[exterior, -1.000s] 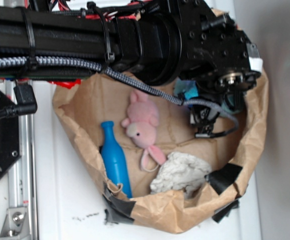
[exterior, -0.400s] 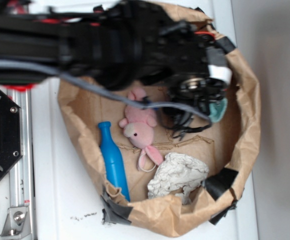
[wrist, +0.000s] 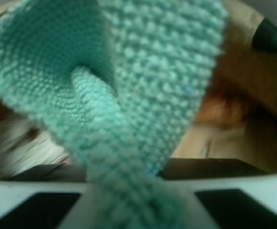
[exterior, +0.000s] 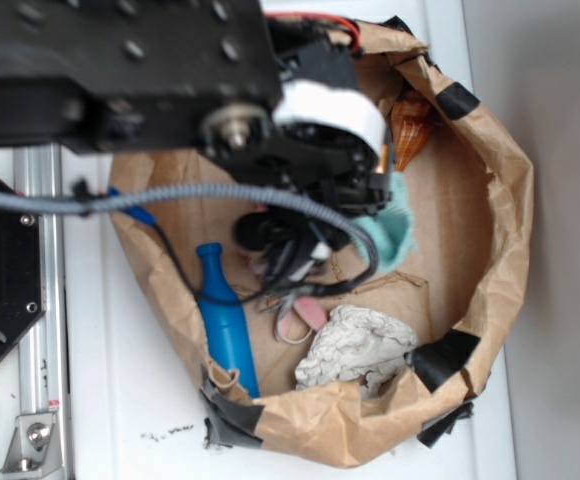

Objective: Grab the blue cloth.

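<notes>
The blue cloth (wrist: 129, 81) is a teal terry washcloth that fills the wrist view. It is pinched between my jaws and hangs in folded loops from them. In the exterior view the blue cloth (exterior: 395, 222) shows beside the black wrist, lifted over the middle of the brown paper bag (exterior: 490, 200). My gripper (wrist: 133, 200) is shut on it. In the exterior view the fingers are hidden under the arm.
In the bag lie a hard blue plastic bottle (exterior: 225, 320) at the left, an off-white cloth with dark lines (exterior: 355, 345) at the front, and a pink plush toy (exterior: 300, 312), mostly hidden under the arm. The bag's walls stand all around.
The arm has moved left and risen toward the camera with the cloth in the jaws. The cloth now hangs over the bag's middle, and the plush toy is mostly covered.
</notes>
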Available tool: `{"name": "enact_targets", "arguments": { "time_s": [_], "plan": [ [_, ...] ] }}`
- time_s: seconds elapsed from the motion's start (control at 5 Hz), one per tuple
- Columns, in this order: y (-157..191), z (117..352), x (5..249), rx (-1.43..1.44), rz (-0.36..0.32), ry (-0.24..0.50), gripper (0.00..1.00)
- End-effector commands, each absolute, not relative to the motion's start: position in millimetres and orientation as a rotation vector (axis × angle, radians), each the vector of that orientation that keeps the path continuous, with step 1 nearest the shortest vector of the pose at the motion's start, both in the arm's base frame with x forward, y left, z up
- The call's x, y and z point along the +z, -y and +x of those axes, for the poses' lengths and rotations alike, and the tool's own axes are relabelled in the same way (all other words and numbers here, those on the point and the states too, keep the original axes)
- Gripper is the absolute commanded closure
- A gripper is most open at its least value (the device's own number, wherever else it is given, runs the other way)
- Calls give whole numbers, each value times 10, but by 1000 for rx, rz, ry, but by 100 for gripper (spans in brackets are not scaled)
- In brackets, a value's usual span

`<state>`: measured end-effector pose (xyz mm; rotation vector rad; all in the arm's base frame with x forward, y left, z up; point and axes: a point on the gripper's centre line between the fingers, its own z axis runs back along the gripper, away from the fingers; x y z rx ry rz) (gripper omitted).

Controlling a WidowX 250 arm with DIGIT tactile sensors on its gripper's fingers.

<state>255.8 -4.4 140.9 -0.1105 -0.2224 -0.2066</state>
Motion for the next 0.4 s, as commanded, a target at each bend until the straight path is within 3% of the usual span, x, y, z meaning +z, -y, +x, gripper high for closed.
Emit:
{"name": "enact_targets", "arguments": {
  "time_s": [0.0,0.2],
  "plan": [
    [82,2766,1860,-116,-42,120,100],
    [45,2853,1786,-92,10,72,100]
  ]
}}
